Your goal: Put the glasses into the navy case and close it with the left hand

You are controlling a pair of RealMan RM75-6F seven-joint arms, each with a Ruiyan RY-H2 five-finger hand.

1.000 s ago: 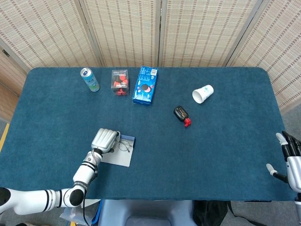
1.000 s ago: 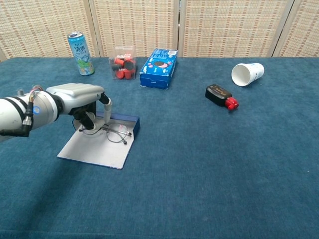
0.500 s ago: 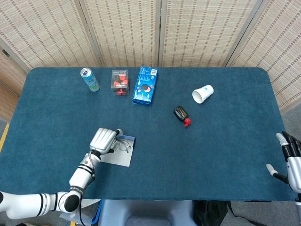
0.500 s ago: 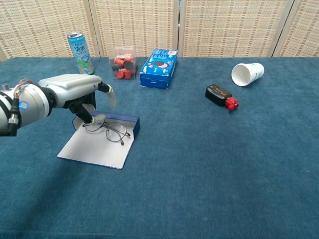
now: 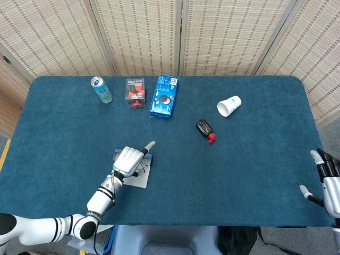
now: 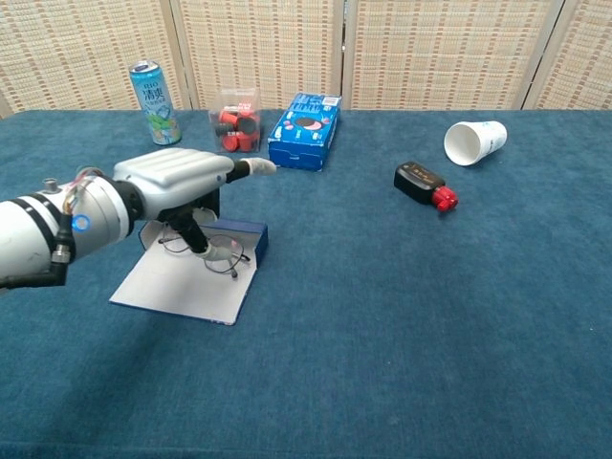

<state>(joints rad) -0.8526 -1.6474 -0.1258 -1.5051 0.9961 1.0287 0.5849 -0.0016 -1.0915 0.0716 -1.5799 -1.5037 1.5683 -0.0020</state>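
Observation:
The navy case (image 6: 251, 235) lies open on the table, its pale lid (image 6: 177, 287) spread flat toward me. The wire-rimmed glasses (image 6: 226, 254) lie across the case where tray meets lid. My left hand (image 6: 178, 176) hovers over them with one finger stretched out to the right and the thumb reaching down to the glasses' frame; I see no grip on it. From the head view the left hand (image 5: 129, 159) covers most of the case (image 5: 137, 179). My right hand (image 5: 324, 178) rests at the table's right edge, fingers apart and holding nothing.
Along the back stand a drinks can (image 6: 152, 90), a clear box of red pieces (image 6: 236, 120) and a blue carton (image 6: 304, 130). A black and red object (image 6: 426, 185) and a tipped paper cup (image 6: 474, 142) lie at the right.
My left hand has shifted right, over the glasses, and stretched a finger out to the right. The glasses and case stay put. The right hand has not moved.

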